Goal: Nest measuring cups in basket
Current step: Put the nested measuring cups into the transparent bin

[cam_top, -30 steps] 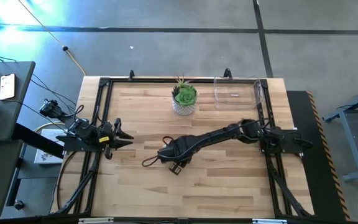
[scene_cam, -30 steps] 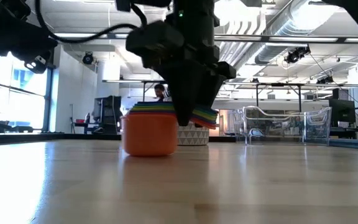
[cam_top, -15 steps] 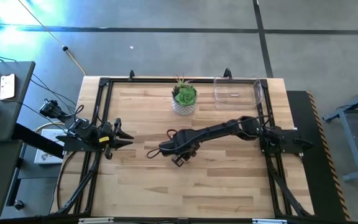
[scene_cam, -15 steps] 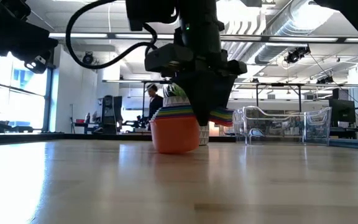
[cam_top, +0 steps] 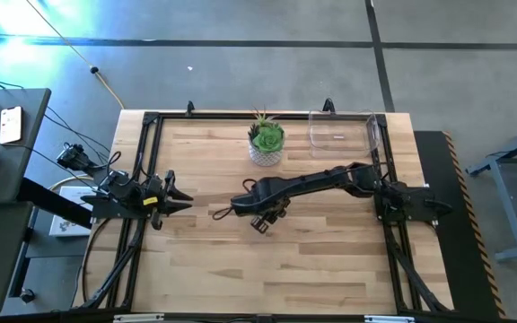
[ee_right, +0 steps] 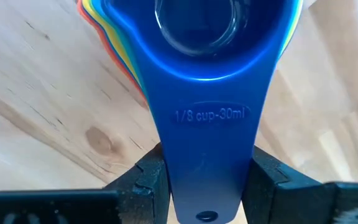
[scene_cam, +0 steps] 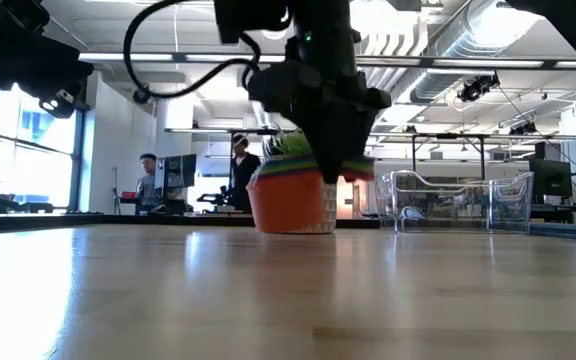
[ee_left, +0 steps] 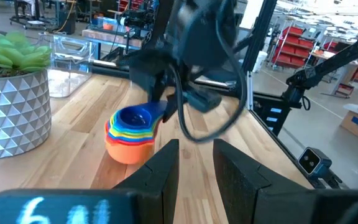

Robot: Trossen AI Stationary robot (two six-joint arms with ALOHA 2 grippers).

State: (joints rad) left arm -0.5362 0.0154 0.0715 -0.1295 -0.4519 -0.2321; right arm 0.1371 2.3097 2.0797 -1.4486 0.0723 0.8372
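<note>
Wooden tabletop [cam_top: 312, 260] under a workshop hall, people standing far behind. Right pincer [ee_right: 205, 186] reached out to mid-tabletop, clenched on the blue handle of the nested cups [ee_left: 131, 132], fingers [ee_right: 146, 177] pressing either side of the handle, the stack just ahead of the fingertips. Stack near the potted plant [cam_top: 266, 140], seen in front of it from table height, well apart from the basket [cam_top: 341, 131] at the far edge. Left pincer [cam_top: 179, 198] parked at the left edge, released.

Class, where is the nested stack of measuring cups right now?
In the low view the stack of measuring cups hangs from the right gripper mid-table, in front of the plant pot, left of the basket.
</note>
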